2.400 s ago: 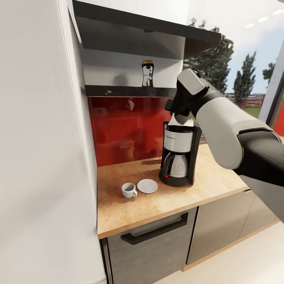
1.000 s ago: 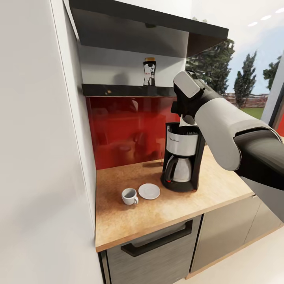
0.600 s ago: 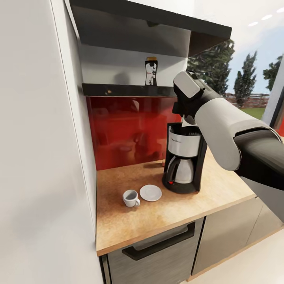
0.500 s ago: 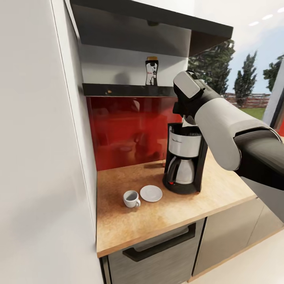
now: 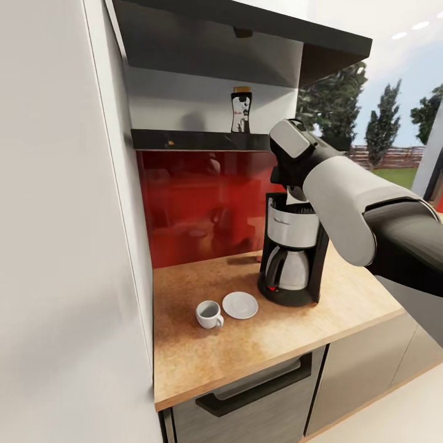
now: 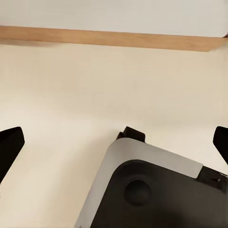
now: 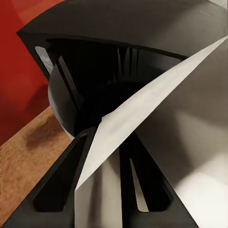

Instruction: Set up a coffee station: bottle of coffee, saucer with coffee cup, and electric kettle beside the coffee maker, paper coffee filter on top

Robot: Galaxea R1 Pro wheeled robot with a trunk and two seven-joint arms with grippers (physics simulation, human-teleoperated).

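The black and steel coffee maker (image 5: 293,252) stands on the wooden countertop (image 5: 246,344) against the red backsplash. My right gripper (image 5: 289,184) hangs just over its open top, shut on a white paper coffee filter (image 7: 156,99). In the right wrist view the filter slants across the dark basket of the coffee maker (image 7: 90,76). A white coffee cup (image 5: 209,314) and a white saucer (image 5: 240,304) sit side by side, left of the coffee maker. The bottle of coffee (image 5: 241,111) stands on the shelf above. My left gripper (image 6: 114,142) is open over pale floor.
A tall white cabinet wall (image 5: 67,246) borders the counter's left side. A dark hood (image 5: 246,37) overhangs the shelf. A drawer with a black handle (image 5: 258,384) sits under the counter. The robot's own base (image 6: 152,190) lies below the left gripper.
The head view has shifted, so the counter's things sit further right in the picture. My right gripper has come down with the filter, closer to the coffee maker's top.
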